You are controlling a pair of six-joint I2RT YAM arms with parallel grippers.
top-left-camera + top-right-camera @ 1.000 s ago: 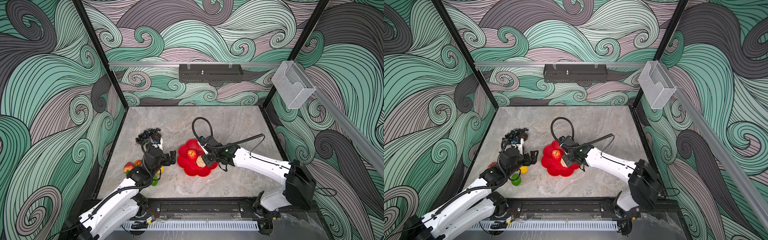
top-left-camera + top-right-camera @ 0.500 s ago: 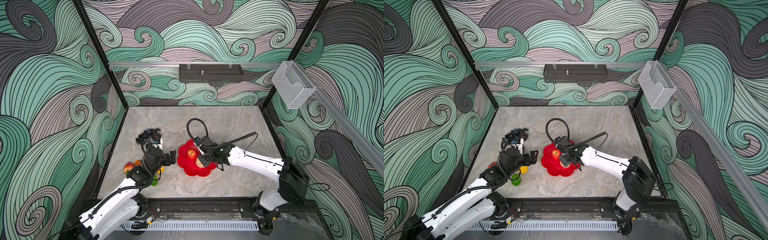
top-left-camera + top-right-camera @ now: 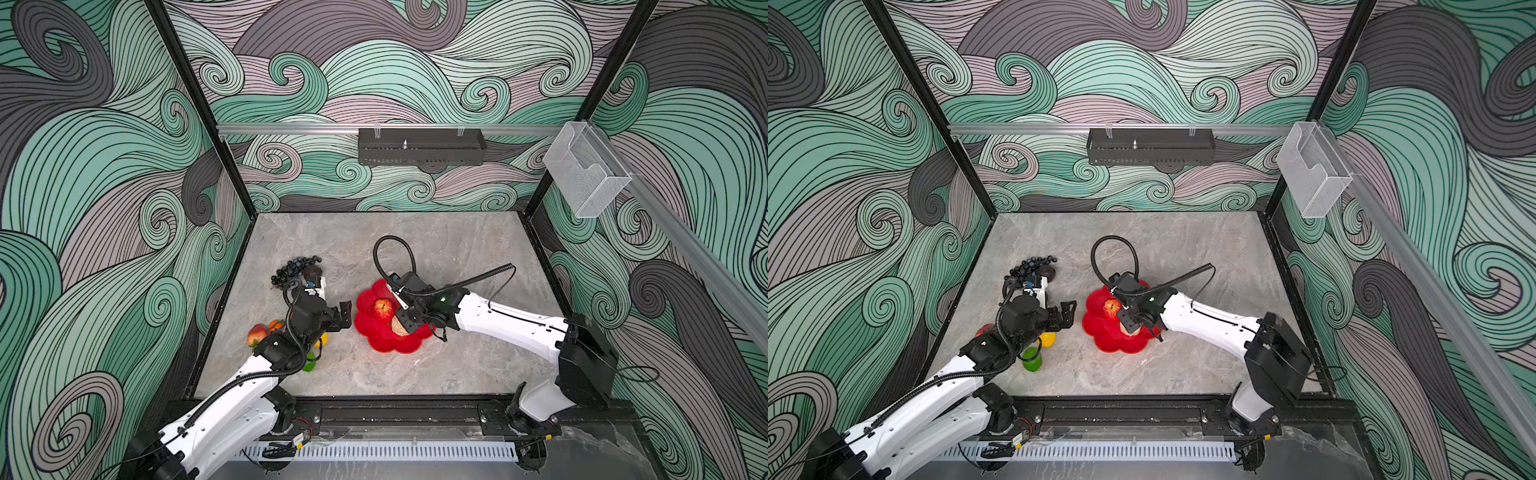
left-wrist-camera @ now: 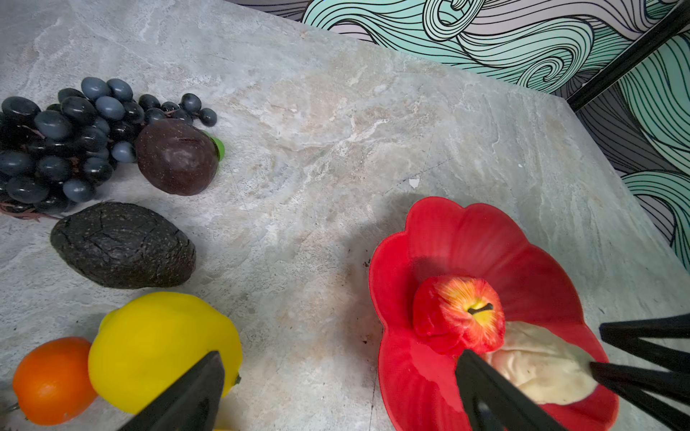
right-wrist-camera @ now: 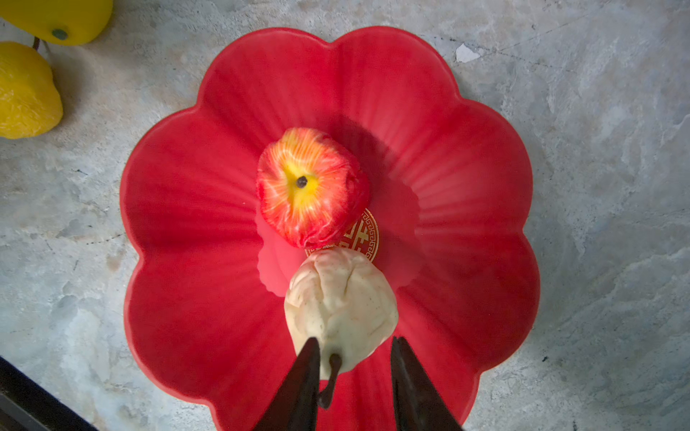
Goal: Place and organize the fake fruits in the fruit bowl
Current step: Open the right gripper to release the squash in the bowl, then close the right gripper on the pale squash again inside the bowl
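Two fruits lie in the fruit bowl (image 5: 168, 186), mid-counter toward the front edge: apple (image 5: 310, 186) and pear (image 5: 339, 302), side by side. Gold fretted emblem (image 5: 367, 235) at bowl centre, half covered, character unreadable. Right gripper (image 5: 354, 341) narrowly parted astride pear's stem end. Left gripper (image 3: 340, 318) spread wide beside the bowl.

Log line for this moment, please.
right hand: open, astride pear in bowl | left hand: open, empty | bowl holds apple, pear

Red bowl (image 5: 186, 186) w/ gold emblem (image 5: 369, 234); red-yellow apple (image 5: 310, 186); beige pear (image 5: 339, 302).
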